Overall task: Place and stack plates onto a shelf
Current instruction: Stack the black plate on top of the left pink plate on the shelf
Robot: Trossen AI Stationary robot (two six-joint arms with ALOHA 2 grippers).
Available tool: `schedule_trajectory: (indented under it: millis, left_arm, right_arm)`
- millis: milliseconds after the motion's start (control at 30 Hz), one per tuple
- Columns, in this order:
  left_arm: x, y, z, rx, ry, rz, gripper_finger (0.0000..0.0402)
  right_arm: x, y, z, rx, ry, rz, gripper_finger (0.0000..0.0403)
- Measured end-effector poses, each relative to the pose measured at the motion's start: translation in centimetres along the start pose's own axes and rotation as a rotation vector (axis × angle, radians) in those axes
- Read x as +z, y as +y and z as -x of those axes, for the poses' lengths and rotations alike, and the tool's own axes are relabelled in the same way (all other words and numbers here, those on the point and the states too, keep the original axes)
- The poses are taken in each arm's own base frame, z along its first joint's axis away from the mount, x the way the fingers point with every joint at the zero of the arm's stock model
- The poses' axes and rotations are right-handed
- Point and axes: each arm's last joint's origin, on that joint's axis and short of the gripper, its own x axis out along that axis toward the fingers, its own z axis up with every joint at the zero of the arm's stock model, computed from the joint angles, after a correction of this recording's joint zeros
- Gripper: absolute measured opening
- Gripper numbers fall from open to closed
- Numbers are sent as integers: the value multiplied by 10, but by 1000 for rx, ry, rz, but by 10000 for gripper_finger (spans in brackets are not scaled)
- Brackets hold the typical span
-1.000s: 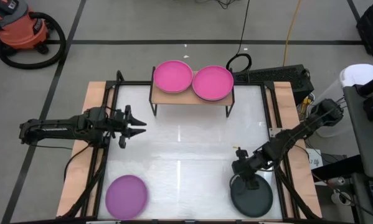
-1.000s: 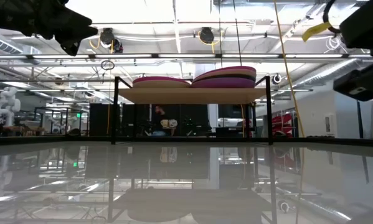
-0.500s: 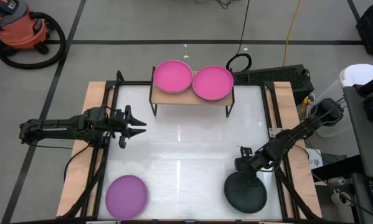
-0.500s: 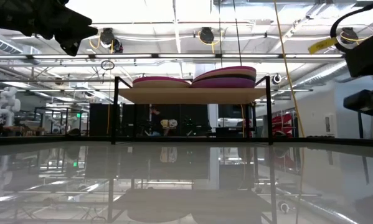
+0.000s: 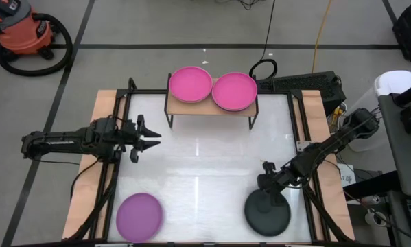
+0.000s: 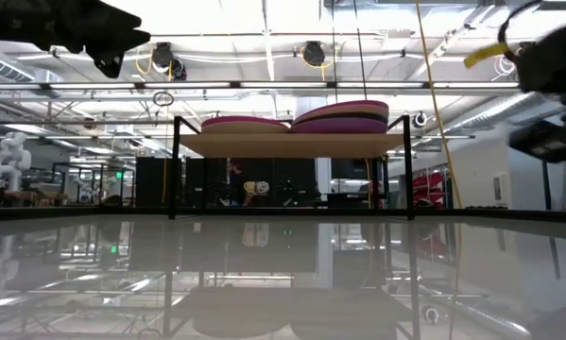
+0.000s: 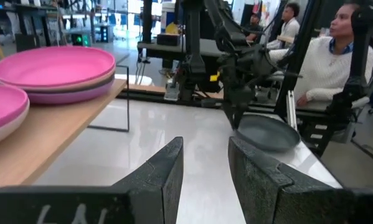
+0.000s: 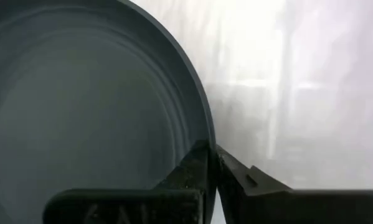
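Near the worktop's front right corner lies the dark grey plate (image 5: 267, 213), its rim pinched between the fingers of the right pincer (image 5: 266, 184); the right wrist view shows the two fingers (image 8: 202, 177) pressed together on that rim, one inside and one outside. One purple plate (image 5: 139, 216) lies flat near the front left corner, well apart from the grey one. On the shelf (image 5: 210, 106) at the back edge of the worktop (image 5: 205, 165) stand two stacks side by side, each topped by a magenta plate: the left stack (image 5: 190, 84) and the right stack (image 5: 234, 91), their rims touching or nearly so.

From above only the two top plates show. The low view reveals the stacks edge on, the right one (image 6: 344, 116) taller than the left (image 6: 245, 124), with darker layers under the magenta; an exact count cannot be made. The left wrist view likewise shows a grey and a paler layer beneath the magenta plate (image 7: 55, 65).

Over the worktop's left side, the left arm reaches in level, its left pincer (image 5: 149, 138) spread and holding nothing. The right arm slants in from the right edge, bent down to the grey plate. Three people (image 7: 335, 53) sit beyond the worktop in the left wrist view.
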Motion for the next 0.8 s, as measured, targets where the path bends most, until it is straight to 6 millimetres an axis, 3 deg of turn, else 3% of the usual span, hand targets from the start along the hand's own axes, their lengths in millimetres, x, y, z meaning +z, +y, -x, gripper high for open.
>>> schedule_trajectory:
  millis: [233, 433, 633, 800]
  left_arm:
    - [0, 0, 0, 1, 4, 0, 131]
    - [0, 2, 0, 58, -5, 87, 131]
    - [1, 3, 0, 104, -25, 86, 131]
    - [8, 2, 0, 93, -96, 86, 131]
  right_arm:
    - [33, -8, 31, -113, -218, 63, 1]
    - [72, -32, 71, -345, -514, 98, 1]
    - [114, -84, 127, -473, -1018, 8, 0]
    - [123, -151, 166, -603, -1359, -153, 0]
